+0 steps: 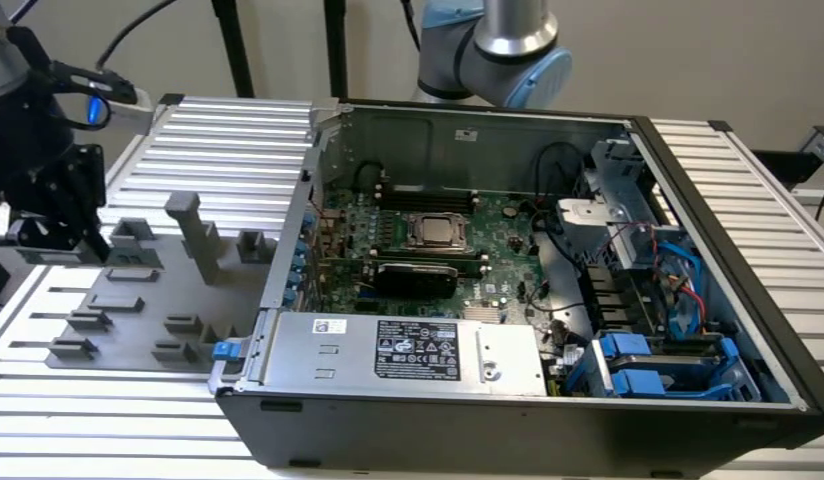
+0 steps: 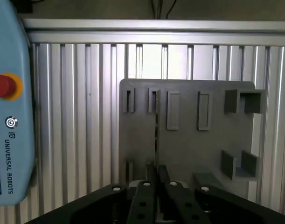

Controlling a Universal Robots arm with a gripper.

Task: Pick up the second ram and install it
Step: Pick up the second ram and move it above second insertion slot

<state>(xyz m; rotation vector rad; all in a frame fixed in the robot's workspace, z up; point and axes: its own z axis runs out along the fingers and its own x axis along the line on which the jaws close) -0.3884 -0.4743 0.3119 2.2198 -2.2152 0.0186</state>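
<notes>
Ribbed aluminium surface [image 1: 732,180] under a plain pale wall, and on it an open computer case [image 1: 519,420] with the motherboard [image 1: 499,225] laid bare, long black slots [image 1: 409,262] just above the processor socket. Out at the exterior view's left the pincer [image 1: 45,240] hangs over the far edge of the grey fixture plate [image 1: 132,300], well apart from the case, with a tall grey post [image 1: 185,225] standing between them. Over to the wrist view: the fixture plate [image 2: 189,149] lies below, a pale blue pendant [image 2: 11,140] beside it, and here's the second ram [image 2: 156,135], edge-on, a thin dark line held in the pincer above the plate. The fingers [image 2: 145,189] are drawn in close, only a sliver between them, and the stick looks to fill it: clamped on it, I'd judge. This pick wants a square grip: stick centred, upright, no twist, held clear of the plate so the contact edge doesn't scrape, on a path clear of the post and the case wall.
</notes>
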